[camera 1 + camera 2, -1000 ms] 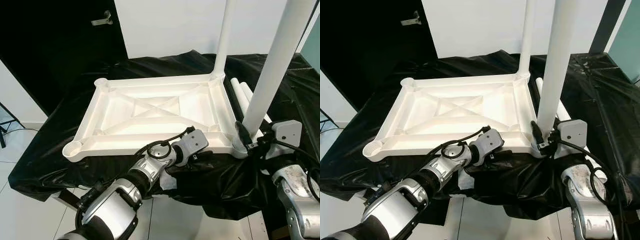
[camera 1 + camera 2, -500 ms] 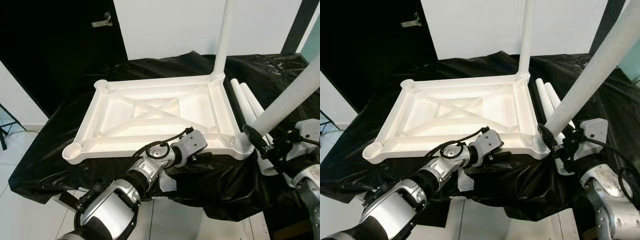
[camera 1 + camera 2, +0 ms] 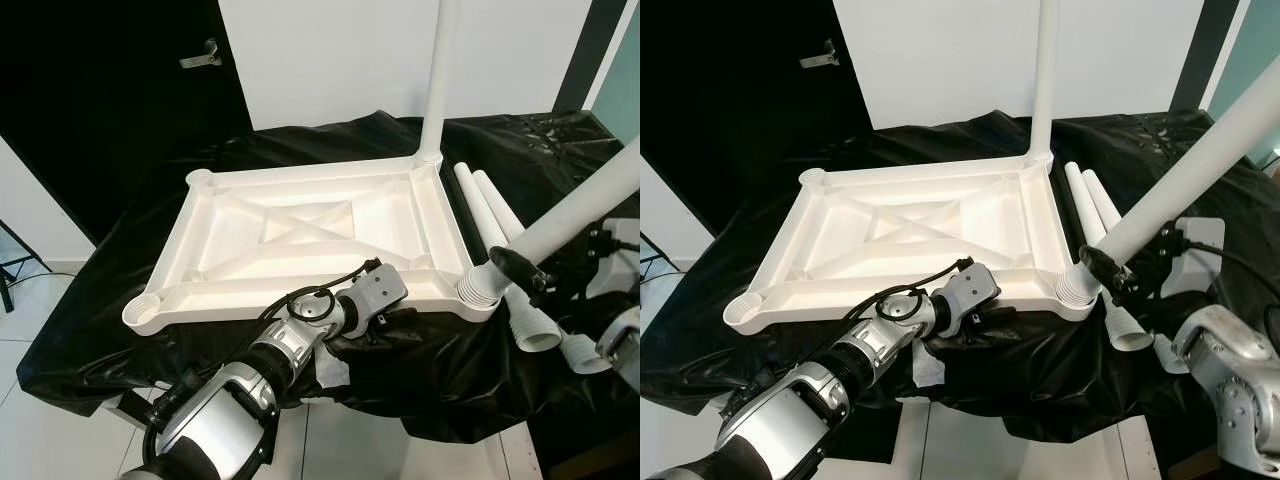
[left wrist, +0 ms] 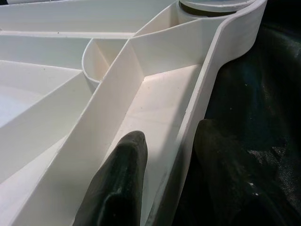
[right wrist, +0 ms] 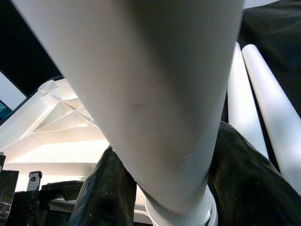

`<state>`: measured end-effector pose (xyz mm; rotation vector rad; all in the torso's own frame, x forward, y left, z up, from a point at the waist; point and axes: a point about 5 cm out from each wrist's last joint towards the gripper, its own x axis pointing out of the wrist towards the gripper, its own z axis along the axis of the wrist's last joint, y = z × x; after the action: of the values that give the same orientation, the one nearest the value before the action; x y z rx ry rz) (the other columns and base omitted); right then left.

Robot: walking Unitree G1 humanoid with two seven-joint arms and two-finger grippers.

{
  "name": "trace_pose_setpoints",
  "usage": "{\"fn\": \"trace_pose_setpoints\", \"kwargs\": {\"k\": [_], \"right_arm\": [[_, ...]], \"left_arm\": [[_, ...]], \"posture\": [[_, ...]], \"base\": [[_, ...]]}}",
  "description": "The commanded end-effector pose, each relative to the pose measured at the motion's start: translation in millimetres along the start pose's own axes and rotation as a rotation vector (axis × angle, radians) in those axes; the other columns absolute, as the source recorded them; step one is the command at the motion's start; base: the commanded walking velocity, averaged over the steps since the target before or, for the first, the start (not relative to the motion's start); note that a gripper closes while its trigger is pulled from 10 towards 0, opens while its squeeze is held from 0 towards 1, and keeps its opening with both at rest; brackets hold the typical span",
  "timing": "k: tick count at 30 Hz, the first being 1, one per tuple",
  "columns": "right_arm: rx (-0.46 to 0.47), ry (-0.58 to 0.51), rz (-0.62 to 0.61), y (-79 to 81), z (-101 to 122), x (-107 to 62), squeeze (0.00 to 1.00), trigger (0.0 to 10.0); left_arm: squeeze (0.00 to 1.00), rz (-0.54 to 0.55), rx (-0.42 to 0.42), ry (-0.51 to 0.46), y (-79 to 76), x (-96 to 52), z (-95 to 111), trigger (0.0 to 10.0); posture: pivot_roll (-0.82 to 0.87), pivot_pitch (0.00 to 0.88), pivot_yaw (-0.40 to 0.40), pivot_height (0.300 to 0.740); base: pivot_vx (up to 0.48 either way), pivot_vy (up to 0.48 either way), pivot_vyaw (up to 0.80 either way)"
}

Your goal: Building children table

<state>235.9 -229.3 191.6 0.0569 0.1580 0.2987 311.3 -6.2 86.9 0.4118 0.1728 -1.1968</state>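
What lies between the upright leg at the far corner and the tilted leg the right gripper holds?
The tabletop's right edge rail and, beside it, two loose legs on the black cloth, in both eye views.

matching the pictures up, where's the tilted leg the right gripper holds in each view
Left eye: tilted leg, far right, threaded end at near-right corner socket.
Right eye: leg, right, same socket.
Left wrist: only the socket's rim.
Right wrist: leg between the fingers.
Shared landmark: that socket.

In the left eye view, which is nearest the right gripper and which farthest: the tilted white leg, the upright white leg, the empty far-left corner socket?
1. Tilted white leg, in the right gripper.
2. Upright white leg, far right corner.
3. Empty far-left corner socket.
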Motion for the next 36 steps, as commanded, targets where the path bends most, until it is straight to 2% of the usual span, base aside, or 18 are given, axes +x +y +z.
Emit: {"fn": "trace_pose_setpoints", "kwargs": {"k": [1, 3, 8, 10, 13, 17, 24, 30, 31, 33, 36], "right_arm": [[0.075, 0.128, 0.062, 9.9, -19.8, 4.6, 0.0, 10.0], [0.029, 0.152, 0.057, 11.5, -15.4, 5.4, 0.0, 10.0], [-0.017, 0.174, 0.061, 12.2, -12.2, 4.3, 0.0, 10.0], [-0.06, 0.212, 0.07, 11.2, -9.9, 0.0, 0.0, 10.0], [-0.078, 0.235, 0.075, 10.0, -9.5, -2.6, 0.0, 10.0], [-0.187, 0.335, 0.1, 0.9, -9.4, -13.3, 0.0, 10.0], [-0.19, 0.383, 0.126, 2.7, -18.6, -13.1, 0.0, 10.0], [-0.192, 0.392, 0.2, 21.3, -34.9, -9.5, 0.0, 10.0], [-0.186, 0.397, 0.219, 27.1, -42.0, -9.5, 0.0, 10.0], [-0.116, 0.403, 0.198, 33.1, -55.8, -9.1, 0.0, 10.0], [-0.07, 0.397, 0.159, 34.8, -61.0, -7.2, 0.0, 10.0]], "left_arm": [[0.0, -0.431, -0.037, 0.06, -25.9, -7.2, -15.2, 10.0], [0.0, -0.43, -0.037, 0.058, -26.7, -6.4, -14.9, 10.0], [0.0, -0.428, -0.04, 0.057, -27.5, -5.6, -14.8, 10.0], [0.0, -0.424, -0.044, 0.056, -28.3, -5.0, -15.1, 10.0], [0.0, -0.422, -0.045, 0.056, -28.5, -4.9, -15.5, 10.0], [0.0, -0.432, -0.052, 0.054, -28.5, -5.5, -16.2, 10.0], [0.0, -0.437, -0.057, 0.047, -28.8, -5.0, -15.3, 10.0], [0.0, -0.435, -0.056, 0.046, -29.4, -4.6, -15.3, 10.0], [0.0, -0.432, -0.057, 0.045, -29.0, -4.8, -15.4, 10.0], [0.0, -0.427, -0.059, 0.045, -28.3, -5.6, -15.9, 10.0], [0.0, -0.427, -0.06, 0.045, -28.4, -6.1, -16.7, 10.0]], "posture": [[-0.21, 0.0, 0.089, 0.74], [-0.21, 0.0, 0.087, 0.74], [-0.21, 0.0, 0.081, 0.74], [-0.21, 0.0, 0.077, 0.74], [-0.21, 0.0, 0.075, 0.74], [-0.22, 0.0, 0.068, 0.74], [-0.22, 0.0, 0.066, 0.74], [-0.21, 0.0, 0.061, 0.74], [-0.21, 0.0, 0.06, 0.74], [-0.21, 0.002, 0.061, 0.74], [-0.21, 0.003, 0.064, 0.74]], "base": [[0.0, 0.0, 0.0], [0.0, 0.0, 0.0], [0.0, 0.0, 0.0], [0.0, 0.0, 0.0], [0.0, 0.0, 0.0], [0.0, 0.0, 0.0], [0.0, 0.0, 0.0], [0.0, 0.0, 0.0], [0.0, 0.0, 0.0], [0.0, 0.0, 0.0], [0.0, 0.0, 0.0]]}}
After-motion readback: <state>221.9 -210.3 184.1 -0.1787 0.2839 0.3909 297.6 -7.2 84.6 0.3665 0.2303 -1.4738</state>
